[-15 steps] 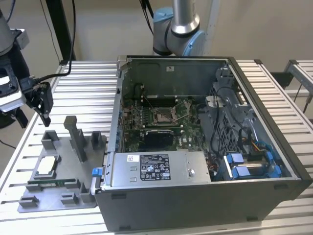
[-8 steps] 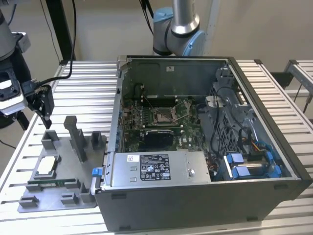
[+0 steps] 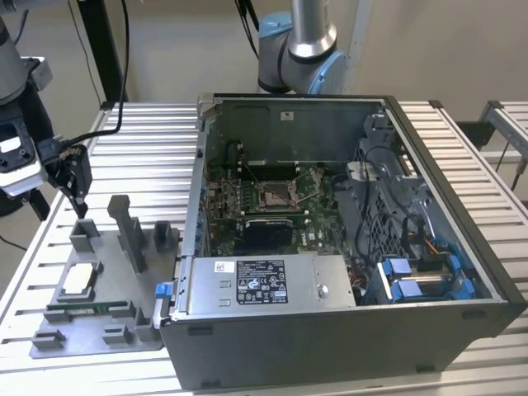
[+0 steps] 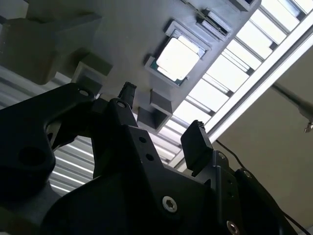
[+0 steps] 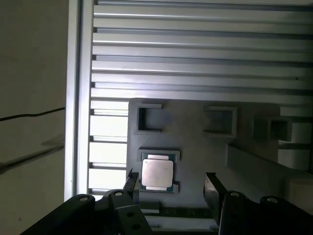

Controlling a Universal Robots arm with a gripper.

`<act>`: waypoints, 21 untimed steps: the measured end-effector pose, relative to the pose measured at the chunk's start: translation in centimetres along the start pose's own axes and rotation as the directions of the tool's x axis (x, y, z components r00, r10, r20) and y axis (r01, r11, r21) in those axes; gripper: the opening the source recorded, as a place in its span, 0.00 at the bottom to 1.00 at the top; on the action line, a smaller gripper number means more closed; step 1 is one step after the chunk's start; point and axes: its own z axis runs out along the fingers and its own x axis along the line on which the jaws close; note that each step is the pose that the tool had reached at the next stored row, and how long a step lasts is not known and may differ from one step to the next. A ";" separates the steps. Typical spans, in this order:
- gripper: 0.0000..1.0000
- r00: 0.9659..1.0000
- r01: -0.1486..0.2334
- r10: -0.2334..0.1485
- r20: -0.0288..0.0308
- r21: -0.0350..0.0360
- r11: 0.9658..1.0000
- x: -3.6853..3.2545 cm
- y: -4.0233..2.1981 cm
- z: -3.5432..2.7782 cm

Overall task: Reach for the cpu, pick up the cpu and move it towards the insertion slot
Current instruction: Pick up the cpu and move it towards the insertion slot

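Note:
The cpu (image 3: 77,280) is a pale silver square chip with a thin green edge. It lies flat in a recess of the grey plastic tray (image 3: 99,338) at the exterior view's left, outside the computer case. My gripper (image 3: 78,198) hangs above the tray's far end, clear of the chip, with its black fingers (image 3: 74,175) pointing down. In both wrist views the cpu (image 4: 177,59) (image 5: 157,174) sits beyond the open gripper (image 4: 161,120) (image 5: 171,185), and nothing is between the fingertips. The insertion slot (image 3: 276,196), a shiny metal-framed socket, sits on the motherboard inside the open case.
Grey upright blocks (image 3: 129,231) rise from the tray beside the chip. A long green memory stick (image 3: 82,310) lies along the tray's near side. The case wall (image 3: 200,165) stands between tray and socket. Cables and blue drive brackets (image 3: 417,276) fill the case's right side.

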 end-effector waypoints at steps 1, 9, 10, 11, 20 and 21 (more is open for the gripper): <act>1.00 1.000 0.000 0.000 0.000 0.000 1.000 0.00 0.00 0.01; 1.00 1.000 0.000 0.000 0.000 0.000 1.000 0.00 -0.01 0.25; 1.00 1.000 0.000 0.000 0.000 0.000 1.000 0.00 -0.01 0.30; 1.00 1.000 0.000 0.000 0.000 0.000 1.000 0.00 -0.01 0.34; 1.00 1.000 0.000 0.000 0.000 0.000 1.000 0.00 -0.03 0.78; 1.00 1.000 0.000 0.000 0.000 0.000 1.000 0.00 -0.03 0.83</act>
